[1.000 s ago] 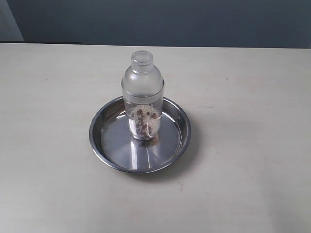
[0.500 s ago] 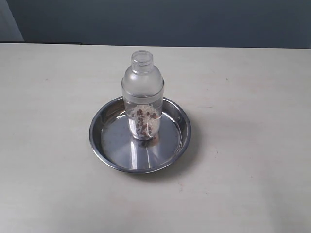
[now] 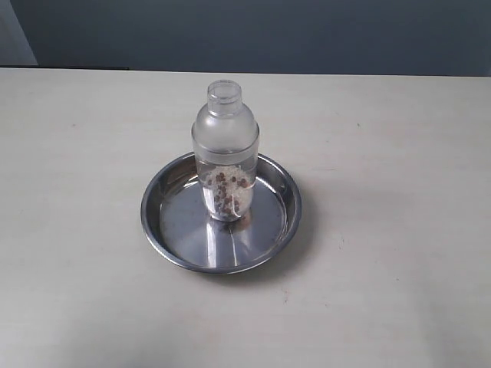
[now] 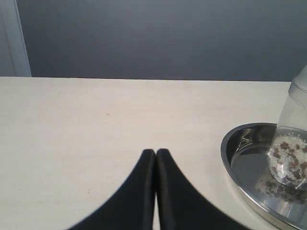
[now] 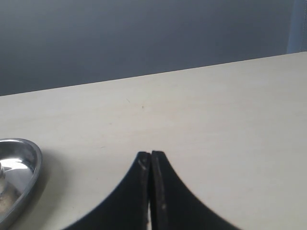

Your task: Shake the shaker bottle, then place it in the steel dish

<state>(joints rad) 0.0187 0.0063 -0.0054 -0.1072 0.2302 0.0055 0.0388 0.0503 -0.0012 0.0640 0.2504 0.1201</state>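
Note:
The shaker bottle [image 3: 225,149] stands upright inside the steel dish [image 3: 169,230], brown beads and white grains settled in its lower part. No arm shows in the exterior view. In the left wrist view my left gripper [image 4: 156,152] is shut and empty over bare table, with the steel dish [image 4: 230,153] and the shaker bottle [image 4: 290,153] off to one side, apart from it. In the right wrist view my right gripper [image 5: 150,154] is shut and empty too, and only the steel dish rim [image 5: 32,165] shows at the frame edge.
The pale tabletop [image 3: 383,153] stretches around the dish on all sides. A dark grey wall [image 3: 268,34] runs behind the table's far edge.

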